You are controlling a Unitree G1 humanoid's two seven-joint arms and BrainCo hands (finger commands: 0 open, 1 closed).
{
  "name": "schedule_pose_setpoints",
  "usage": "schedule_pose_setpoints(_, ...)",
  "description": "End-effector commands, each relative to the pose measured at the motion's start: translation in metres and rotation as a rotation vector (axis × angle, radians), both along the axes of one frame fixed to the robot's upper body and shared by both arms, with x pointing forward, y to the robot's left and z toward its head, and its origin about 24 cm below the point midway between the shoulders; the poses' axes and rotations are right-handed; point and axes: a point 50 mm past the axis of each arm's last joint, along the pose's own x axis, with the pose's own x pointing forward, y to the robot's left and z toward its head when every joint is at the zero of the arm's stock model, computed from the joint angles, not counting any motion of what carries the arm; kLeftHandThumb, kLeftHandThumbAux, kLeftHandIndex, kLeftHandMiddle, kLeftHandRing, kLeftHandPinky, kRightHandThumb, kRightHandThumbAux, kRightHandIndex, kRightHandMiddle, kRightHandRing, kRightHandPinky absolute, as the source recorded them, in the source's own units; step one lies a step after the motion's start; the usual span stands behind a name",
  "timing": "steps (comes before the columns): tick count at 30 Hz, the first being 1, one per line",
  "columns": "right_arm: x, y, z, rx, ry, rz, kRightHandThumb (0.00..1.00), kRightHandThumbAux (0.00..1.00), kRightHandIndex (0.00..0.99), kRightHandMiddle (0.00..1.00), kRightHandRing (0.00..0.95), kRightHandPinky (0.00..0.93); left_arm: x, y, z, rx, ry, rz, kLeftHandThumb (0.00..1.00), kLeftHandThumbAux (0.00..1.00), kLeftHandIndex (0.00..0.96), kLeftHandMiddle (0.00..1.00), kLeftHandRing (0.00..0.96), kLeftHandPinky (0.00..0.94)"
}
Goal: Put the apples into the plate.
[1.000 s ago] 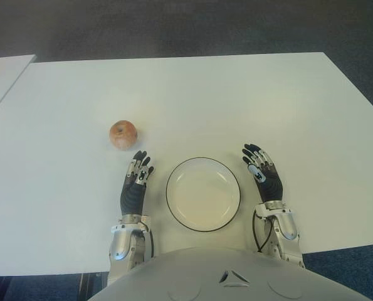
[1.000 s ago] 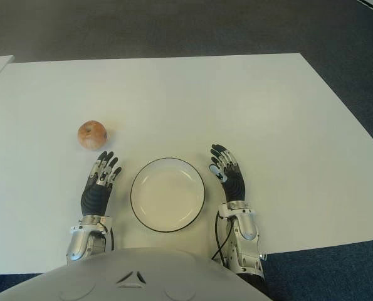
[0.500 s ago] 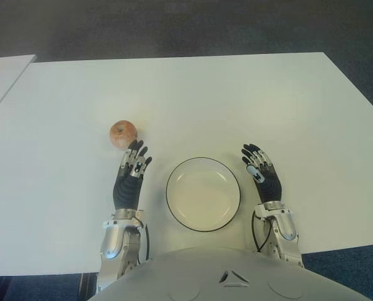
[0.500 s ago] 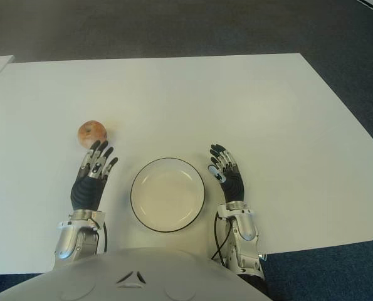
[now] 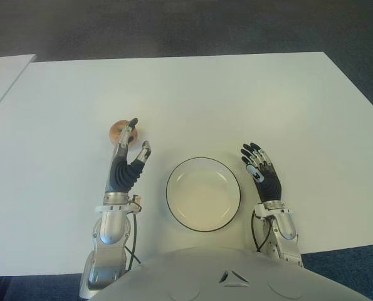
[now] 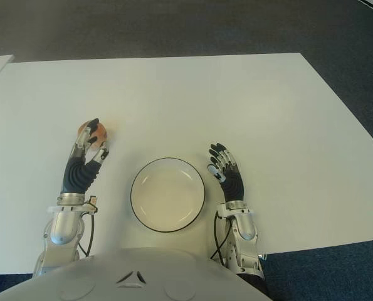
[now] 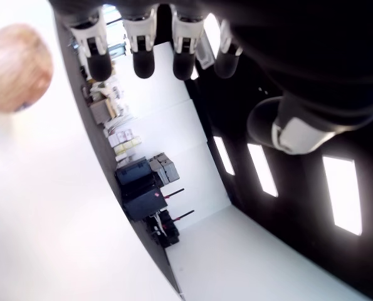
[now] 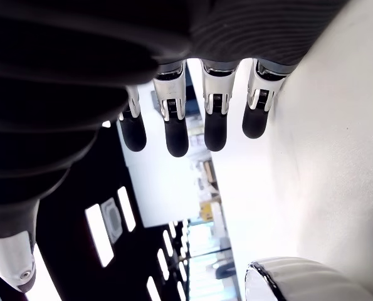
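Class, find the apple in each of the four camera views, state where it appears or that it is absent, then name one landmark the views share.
Left eye view: apple left of centre, behind the left hand.
Right eye view: apple far left, beyond the plate.
Left wrist view: apple in the upper left corner.
Right wrist view: not in it.
Shared landmark: the white table.

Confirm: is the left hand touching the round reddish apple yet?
Apart. The left wrist view shows white table between the open left hand fingertips and the apple.

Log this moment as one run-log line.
left hand: open, reaching at apple, not grasped | right hand: open, idle right of plate | plate: empty | apple: on table
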Motion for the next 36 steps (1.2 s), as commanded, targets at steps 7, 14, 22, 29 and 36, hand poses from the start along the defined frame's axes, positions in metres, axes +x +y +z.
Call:
schedule_pose_setpoints(7,-0.011,0.003,-0.025,-0.005,0.15,0.013,0.231,0.641,0.128,0.186,0.134,0.105,0.064,0.033,0.027,0.936,0.03,-0.065,0.312,0.298,0.002,0.0,0.0,0.0)
schedule_pose_setpoints(14,-0.011,0.003,-0.024,-0.011,0.143,0.016,0.216,0.636,0.141,0.182,0.136,0.132,0.092,0.04,0.039,1.151,0.048,-0.124,0.283,0.241,0.0,0.0,0.0,0.0)
schedule_pose_setpoints(22,-0.012,-0.001,-0.024,-0.019,0.146,0.005,0.219,0.64,0.144,0.187,0.15,0.149,0.11,0.045,0.025,1.279,0.091,-0.209,0.265,0.233,0.0,0.0,0.0,0.0)
schedule_pose_setpoints(29,-0.013,-0.003,-0.024,-0.026,0.146,0.0,0.225,0.641,0.161,0.198,0.152,0.123,0.12,0.048,0.01,1.35,0.13,-0.281,0.263,0.235,0.0,0.0,0.0,0.0)
schedule_pose_setpoints(36,-0.014,-0.005,-0.025,-0.027,0.147,-0.003,0.222,0.636,0.178,0.197,0.158,0.17,0.126,0.056,0.002,1.424,0.165,-0.312,0.254,0.225,0.0,0.0,0.0,0.0)
